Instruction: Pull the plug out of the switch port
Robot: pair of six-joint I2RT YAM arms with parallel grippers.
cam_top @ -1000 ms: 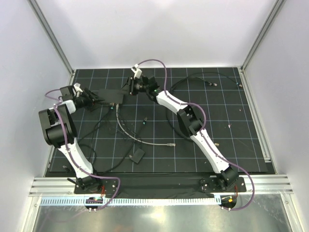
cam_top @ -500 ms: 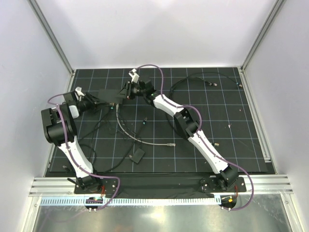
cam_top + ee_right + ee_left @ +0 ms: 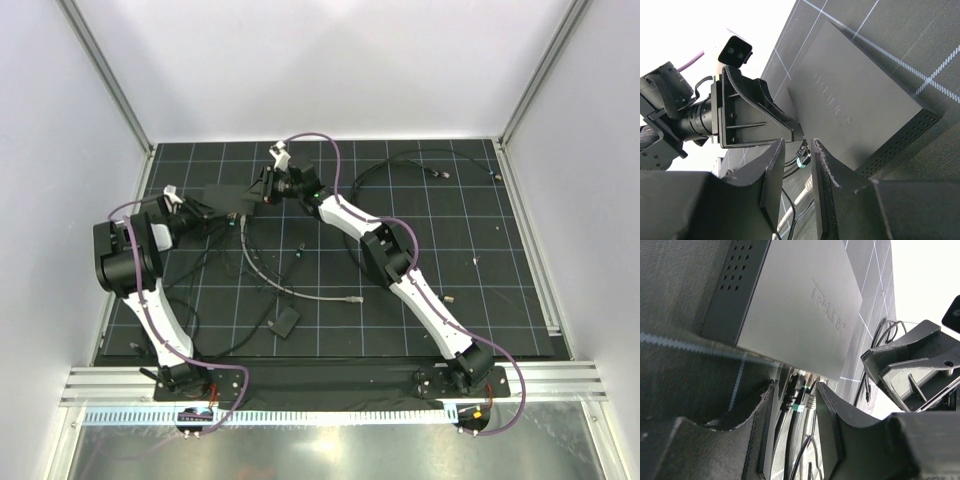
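Top external: the switch (image 3: pixel 225 195) lies flat on the tabletop (image 3: pixel 480 290) toward the far-left corner. Cable plugs show at its near long edge, but the ports can't be seen from above. The left gripper (image 3: pixel 200 209) is at the switch's left end and the right gripper (image 3: pixel 259 192) at its right end, tips close together. Left wrist: the lid and logo are clear, but the port row is foreshortened and dark, so I can't count ports or say which one is occupied. A plug (image 3: pixel 798 407) with a green clip sits at that edge among several cables (image 3: pixel 790 450), in the gap between the left gripper's fingers (image 3: pixel 832 425). Those jaws are part-way apart, and I can't tell whether the pads pinch the plug or only flank it. Right wrist: the same green-clipped plug shows through the narrow slot between the right gripper's fingers, just past their tips. The left gripper's body blocks the rest of the port edge. The right jaws stand close with a slim gap, and I can't tell whether they touch the plug or the switch. The frame bottom cuts off the cables.
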